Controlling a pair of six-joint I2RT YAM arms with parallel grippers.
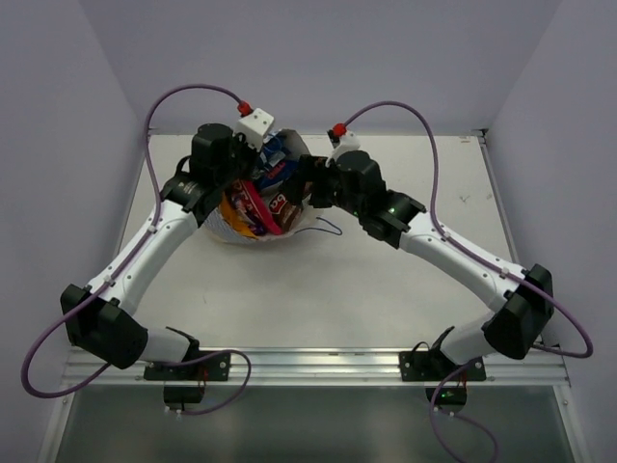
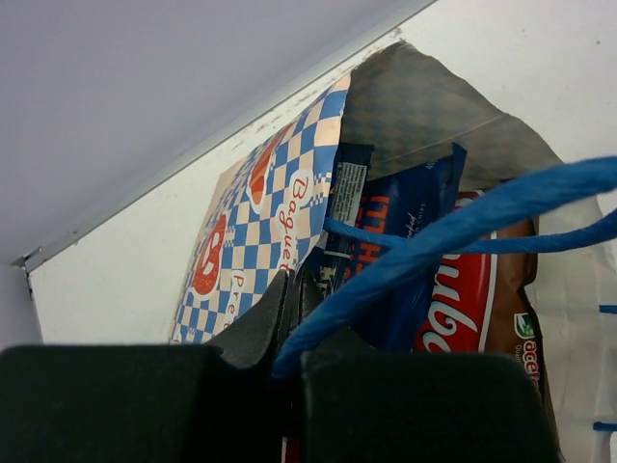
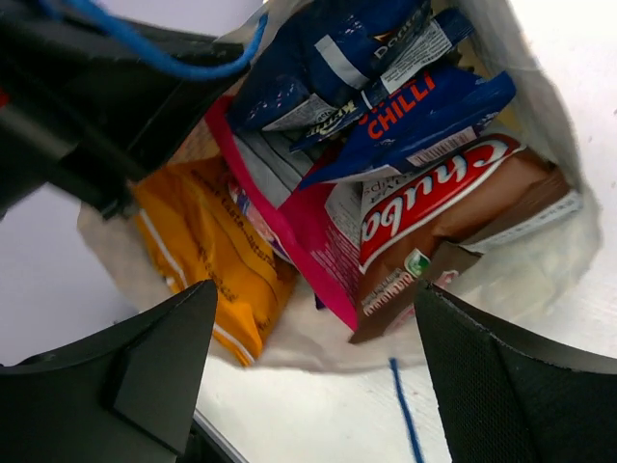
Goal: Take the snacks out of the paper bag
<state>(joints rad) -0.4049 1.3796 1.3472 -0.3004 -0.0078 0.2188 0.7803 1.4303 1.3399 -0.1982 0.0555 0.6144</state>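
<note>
white worktop (image 1: 386,280) between pale lilac walls carried the paper bag (image 1: 224,231) at its far left-centre, mouth gaping. left jaws were clamped on the bag's blue string handle (image 2: 463,227). right jaws stood wide apart at the mouth, gripping nothing, facing the orange packet (image 3: 207,251), pink packet (image 3: 308,231), brown-and-white packet (image 3: 463,212) and blue doritos packet (image 3: 328,58), all inside the bag.

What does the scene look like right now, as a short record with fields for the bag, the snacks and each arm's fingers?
paper bag: mouth open, snacks inside
snacks seen: orange packet, pink packet, brown-and-white packet, blue packets
left fingers: shut on blue string handle
right fingers: open, facing the bag mouth
snacks outside bag: none in view
</note>
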